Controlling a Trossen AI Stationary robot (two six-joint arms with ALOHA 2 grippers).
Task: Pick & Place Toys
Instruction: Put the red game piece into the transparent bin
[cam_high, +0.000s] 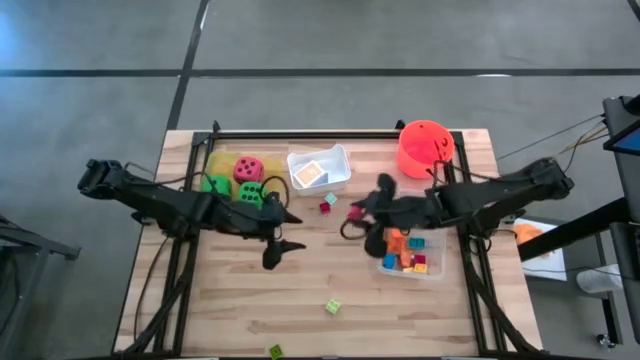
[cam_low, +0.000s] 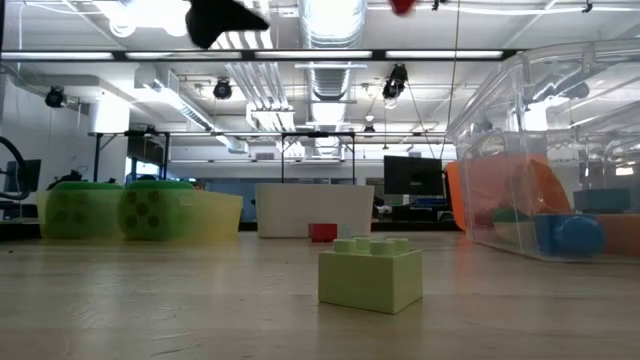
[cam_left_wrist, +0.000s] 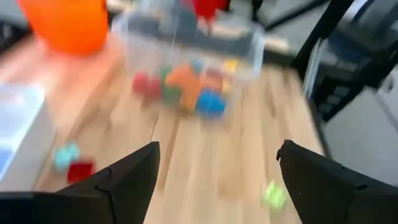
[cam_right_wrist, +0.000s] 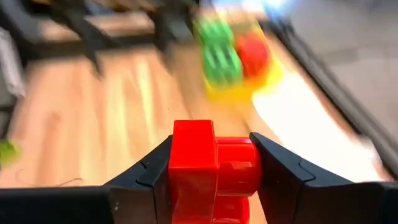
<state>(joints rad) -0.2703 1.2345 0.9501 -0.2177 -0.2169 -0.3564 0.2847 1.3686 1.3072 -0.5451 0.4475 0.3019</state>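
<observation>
My right gripper (cam_high: 358, 213) hangs over the table's middle, just left of the clear tray (cam_high: 432, 270), and is shut on a red brick (cam_right_wrist: 211, 168). My left gripper (cam_high: 288, 232) floats above the wood beside the yellow tray (cam_high: 222, 160), open, nothing between its fingers (cam_left_wrist: 217, 152). Two green dice (cam_high: 232, 189) and a pink-red die (cam_high: 248, 168) lie in the yellow tray. Several coloured bricks (cam_high: 405, 252) fill the clear tray. Loose bricks rest on the wood: a teal and a red one (cam_high: 328, 203), a light green one (cam_high: 332, 306). My right gripper pinches the red brick by two opposite sides (cam_right_wrist: 177, 171) between its two fingers. The fingers come from the table's right side, slanting down toward the left. The brick is lifted clear of the table.
A white tray (cam_high: 338, 158) holding a card stands at the back centre, with an orange-red bucket (cam_high: 425, 145) at the back right. Another green brick (cam_high: 275, 350) lies at the near edge. Bare wood stretches across the near half of the table.
</observation>
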